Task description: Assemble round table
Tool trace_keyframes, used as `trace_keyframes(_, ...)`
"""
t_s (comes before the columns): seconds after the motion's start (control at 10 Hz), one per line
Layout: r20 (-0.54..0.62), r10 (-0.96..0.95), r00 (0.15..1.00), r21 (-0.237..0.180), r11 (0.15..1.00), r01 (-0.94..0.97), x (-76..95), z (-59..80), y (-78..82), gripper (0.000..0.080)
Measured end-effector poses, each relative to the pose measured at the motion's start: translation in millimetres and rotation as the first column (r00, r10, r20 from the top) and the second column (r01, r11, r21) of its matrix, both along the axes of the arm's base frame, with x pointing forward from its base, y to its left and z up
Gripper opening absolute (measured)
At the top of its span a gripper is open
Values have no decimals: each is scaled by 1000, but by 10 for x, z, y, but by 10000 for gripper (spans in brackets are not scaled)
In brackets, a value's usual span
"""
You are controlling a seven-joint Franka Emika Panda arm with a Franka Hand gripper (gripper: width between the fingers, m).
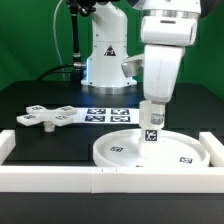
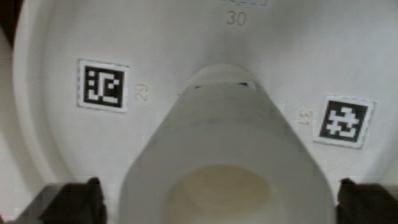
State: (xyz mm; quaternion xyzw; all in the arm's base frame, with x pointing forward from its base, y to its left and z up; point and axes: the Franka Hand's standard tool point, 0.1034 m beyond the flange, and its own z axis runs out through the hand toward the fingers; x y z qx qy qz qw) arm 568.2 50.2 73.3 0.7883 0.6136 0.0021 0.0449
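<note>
So the round disc (image 1: 120, 146) sits in the lower middle of the exterior view, boxed in by the white border rails (image 1: 60, 178) along the bottom and sides of the frame. The short post (image 1: 152, 137) stands upright on the disc, roughly in its middle. The cross-shaped piece (image 1: 48, 117) lies flat on its own at middle left, well apart from the disc. The marker board (image 1: 108, 113) lies between the two, a bit further back.

The gripper (image 1: 151, 120) hangs right over the post with its jaws spread wide, one on each side, not clamped on anything. In the wrist view the dark fingers (image 2: 68, 203) flank the post, and a sliver of gap shows on each side.

The arm's white body ends above the disc in the exterior view, and the top of the post is lost behind the fingers there. The wrist view is soft; the printed number on the disc can still be read and the fingers are cut off at the frame edge.

The table (image 1: 40, 95) is matte black, with a green backdrop (image 1: 30, 40) behind the robot base (image 1: 105, 60).
</note>
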Motion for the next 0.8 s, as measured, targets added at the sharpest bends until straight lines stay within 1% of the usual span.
trace_keyframes(0.1, -3, 32, 999, -4, 999, -32, 3, 1, 5, 649)
trace_keyframes(0.3, -13, 165, 986, -28, 986, -165, 3, -7, 6, 649)
trace_keyframes(0.5, -31, 322, 946, -50, 945, -323, 2, -13, -3, 649)
trace_keyframes(0.8, -57, 477, 877, -68, 875, -480, 2, -16, -50, 649)
